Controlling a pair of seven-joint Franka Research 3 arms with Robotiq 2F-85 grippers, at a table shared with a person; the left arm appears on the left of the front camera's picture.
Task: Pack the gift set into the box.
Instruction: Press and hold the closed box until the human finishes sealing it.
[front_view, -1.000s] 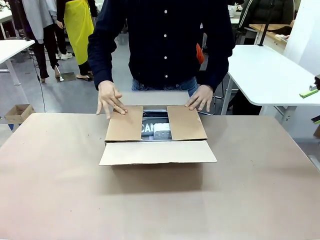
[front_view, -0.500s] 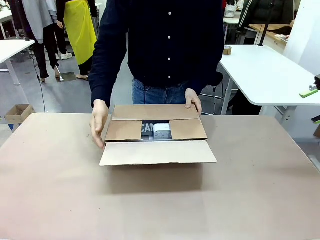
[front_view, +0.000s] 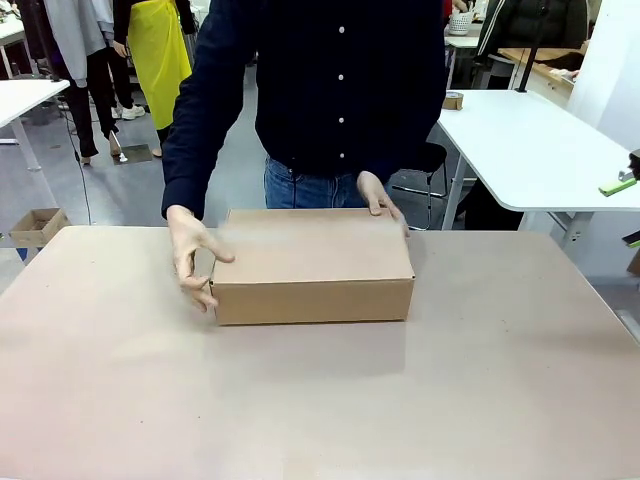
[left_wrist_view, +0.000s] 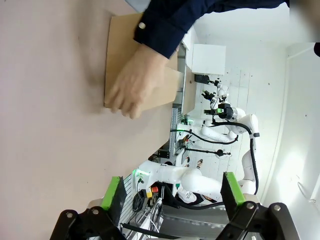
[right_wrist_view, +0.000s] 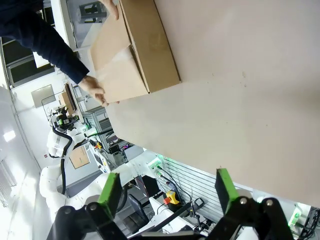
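Note:
The box (front_view: 312, 262) is a plain brown carton standing mid-table, its top flaps folded flat and shut. The gift set is hidden inside it. A person in a dark shirt stands behind it, one hand (front_view: 192, 256) at the box's left end and the other hand (front_view: 380, 203) on its far right corner. In the left wrist view the box (left_wrist_view: 121, 44) lies far ahead, partly covered by a hand (left_wrist_view: 135, 82); my left gripper (left_wrist_view: 172, 200) is open with nothing in it. The right wrist view has the box (right_wrist_view: 147, 42) far off, and my right gripper (right_wrist_view: 167, 195) is also open with nothing in it.
The brown table (front_view: 320, 400) spreads wide in front of the box. A white table (front_view: 540, 150) stands behind at the right. A small carton (front_view: 36, 225) sits on the floor at the far left. Other people stand in the background.
The person folded the far flap and then the near flap down over the box, hiding the contents. Both hands moved from the side flaps to the box's ends.

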